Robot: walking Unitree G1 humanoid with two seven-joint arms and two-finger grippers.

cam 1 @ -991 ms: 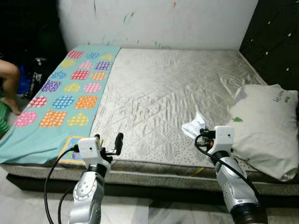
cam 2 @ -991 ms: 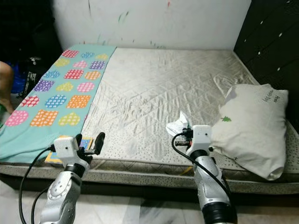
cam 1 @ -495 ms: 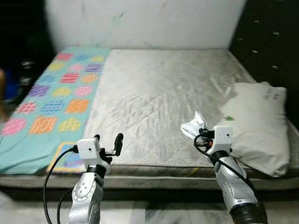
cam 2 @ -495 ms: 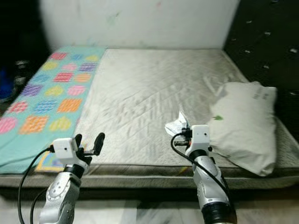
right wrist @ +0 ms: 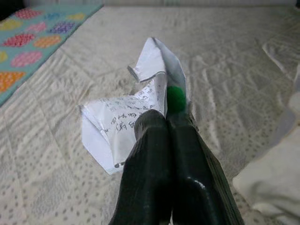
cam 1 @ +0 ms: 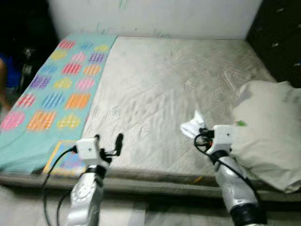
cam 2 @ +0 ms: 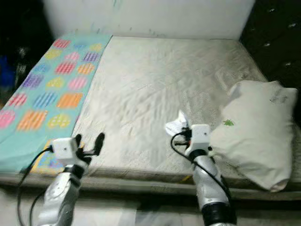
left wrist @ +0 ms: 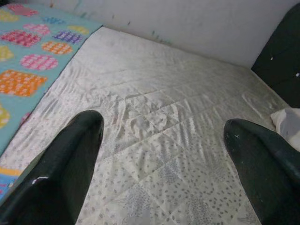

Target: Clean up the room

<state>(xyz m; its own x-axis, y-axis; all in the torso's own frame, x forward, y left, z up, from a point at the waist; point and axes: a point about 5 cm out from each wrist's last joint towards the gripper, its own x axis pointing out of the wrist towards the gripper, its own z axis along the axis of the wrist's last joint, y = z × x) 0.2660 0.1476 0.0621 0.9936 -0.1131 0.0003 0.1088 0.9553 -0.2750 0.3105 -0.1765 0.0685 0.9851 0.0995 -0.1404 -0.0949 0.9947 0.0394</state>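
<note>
Bed: the bare quilted mattress (cam 1: pixel 169 94) takes most of the scene; its near edge runs just in front of both arms, so there is wide open room above it.
Blanket: a teal blanket with coloured patches (cam 1: pixel 51 94) covers the left strip of the mattress, well apart from the paper.
Pillow: a white pillow (cam 1: pixel 270 127) lies at the right edge of the bed, just beside the right arm; I judge a wide swing to the right can bump it.
Right tool: the right tool (right wrist: pixel 164 117) is clenched on the crumpled paper and holds it above the mattress near the front edge.
Left tool: the left tool (left wrist: pixel 164 140) hangs with its fingers spread wide and nothing between them, over the front edge of the mattress.
Crumpled paper: the printed white paper (right wrist: pixel 119 122), with a small green piece (right wrist: pixel 176 99) at the fingertips, looks very light, thin and soft; I judge it tears or slips easily, so a firm pinch on the bunched middle is better than on a loose corner.
</note>
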